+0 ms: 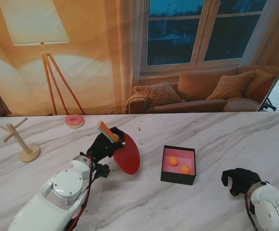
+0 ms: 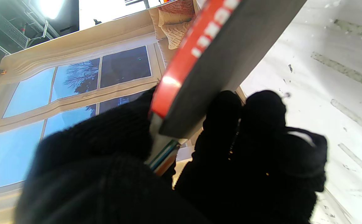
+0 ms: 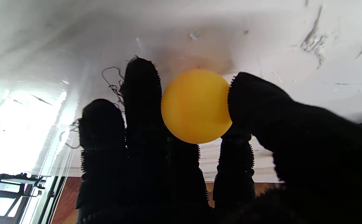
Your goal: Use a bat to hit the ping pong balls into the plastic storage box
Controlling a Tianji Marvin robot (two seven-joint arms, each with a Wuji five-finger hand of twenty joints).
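At mid-desk, the black plastic storage box (image 1: 178, 165) with a pink floor holds two orange ping pong balls (image 1: 179, 165), one nearer to me than the other. Left of the box, the left hand (image 1: 102, 145) is clenched round the handle of the red bat (image 1: 126, 156), blade held above the desk (image 1: 216, 130). Right hand (image 1: 239, 180) pinches a third ball (image 3: 196, 105) between thumb and fingers (image 3: 142, 93), close to the desk surface.
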